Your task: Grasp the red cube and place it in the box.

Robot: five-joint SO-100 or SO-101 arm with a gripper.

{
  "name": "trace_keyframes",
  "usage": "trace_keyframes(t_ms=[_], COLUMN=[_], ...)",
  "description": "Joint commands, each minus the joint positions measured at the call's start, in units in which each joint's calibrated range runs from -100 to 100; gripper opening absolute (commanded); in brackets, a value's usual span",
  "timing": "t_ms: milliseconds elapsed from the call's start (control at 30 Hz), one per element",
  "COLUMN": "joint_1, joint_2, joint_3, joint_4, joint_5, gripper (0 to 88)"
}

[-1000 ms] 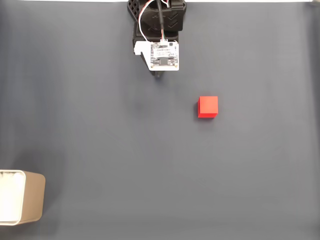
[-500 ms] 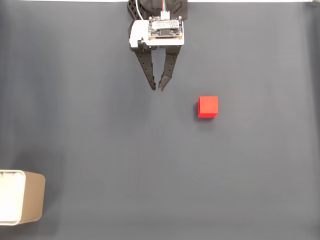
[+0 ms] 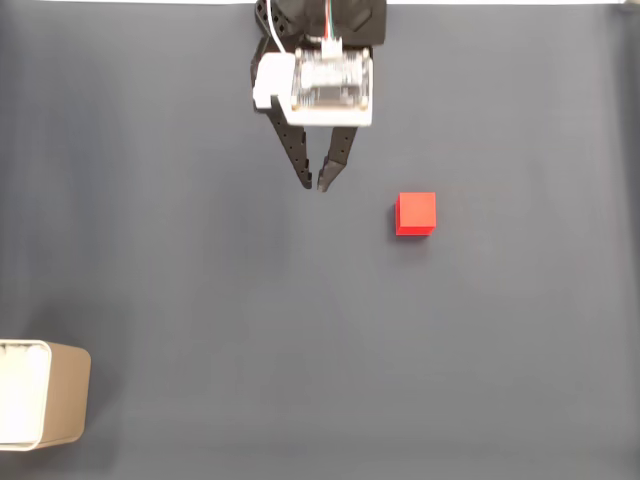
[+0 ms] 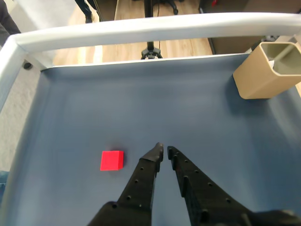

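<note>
Fixed view: the black two-finger gripper (image 3: 313, 185), near the table's top edge, has its fingertips almost together and holds nothing, presumably because the reach has not begun. The small matte red cube (image 3: 416, 214) rests on the dark grey table mat (image 3: 300, 350), well apart toward the right. The beige rounded box (image 3: 45, 395) stands at the lower-left corner, open side up to receive the cube. No legible writing.

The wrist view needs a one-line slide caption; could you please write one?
End effector nearly shut above the dark mat, red cube to its left, tan box far right.
</note>
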Motion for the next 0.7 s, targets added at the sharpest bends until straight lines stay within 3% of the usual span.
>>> trace_keyframes(t_ms=[0, 667], joint_1=[0.6, -1.6], joint_2=[2.7, 10.6], joint_3=[-4.6, -3.5], joint_4=[1.8, -1.5], joint_5=[0.0, 3.0], gripper=[0.0, 0.0])
